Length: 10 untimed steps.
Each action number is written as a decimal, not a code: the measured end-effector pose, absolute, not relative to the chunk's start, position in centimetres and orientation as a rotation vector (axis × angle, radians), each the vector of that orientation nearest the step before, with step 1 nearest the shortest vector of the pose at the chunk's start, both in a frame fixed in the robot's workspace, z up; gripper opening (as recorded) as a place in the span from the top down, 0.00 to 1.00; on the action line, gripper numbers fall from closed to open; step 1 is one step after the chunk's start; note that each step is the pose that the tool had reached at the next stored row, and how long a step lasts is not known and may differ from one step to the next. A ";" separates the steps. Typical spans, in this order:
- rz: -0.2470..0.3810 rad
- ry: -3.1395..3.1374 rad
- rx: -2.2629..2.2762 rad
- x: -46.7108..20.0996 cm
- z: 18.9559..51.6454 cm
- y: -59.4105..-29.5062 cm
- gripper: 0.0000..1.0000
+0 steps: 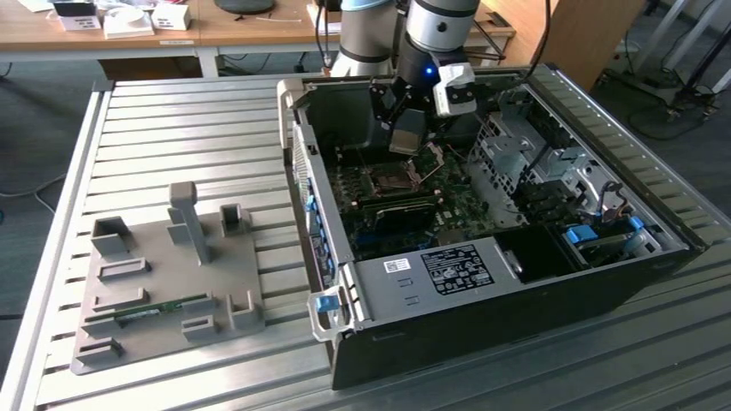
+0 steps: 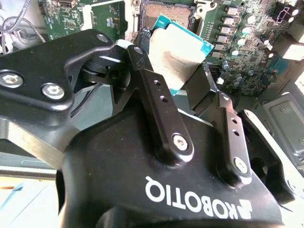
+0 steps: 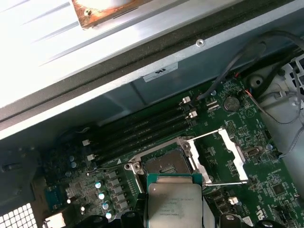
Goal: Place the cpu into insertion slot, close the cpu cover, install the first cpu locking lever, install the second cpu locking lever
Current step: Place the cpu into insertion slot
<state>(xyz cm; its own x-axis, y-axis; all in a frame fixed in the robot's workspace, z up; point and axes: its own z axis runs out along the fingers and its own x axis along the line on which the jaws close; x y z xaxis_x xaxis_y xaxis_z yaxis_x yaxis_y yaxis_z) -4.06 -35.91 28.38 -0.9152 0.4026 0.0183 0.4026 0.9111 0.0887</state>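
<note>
The hand [image 1: 408, 128] grips the cpu [image 1: 408, 141] by two opposite edges and holds it tilted just above the slot [image 1: 395, 177], inside the open case [image 1: 480, 282]. In the first wrist view the cover [image 3: 233, 153] lies swung open beside the slot, so the socket is bare. To do this step well, I judge, the chip should be levelled, squared to the silver rim and turned the right way. It should then be set down with no push or slide, since the contacts underneath would likely bend easily. The fingers also need room to let go without catching the cover. The case sits on a slatted metal counter [image 1: 171, 120], with a grey fixture plate [image 1: 160, 282] at the exterior view's left. A wooden counter [image 1: 263, 30] carrying small boxes stands behind.
</note>
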 end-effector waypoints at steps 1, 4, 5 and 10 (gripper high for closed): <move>0.142 3.071 0.647 -4.1 28.4 -35.9 0.46; 0.142 3.070 0.647 -4.1 28.4 -35.9 0.46; 0.142 3.070 0.647 -4.1 28.4 -35.9 0.46; 0.142 3.058 0.699 -4.1 28.4 -35.9 0.46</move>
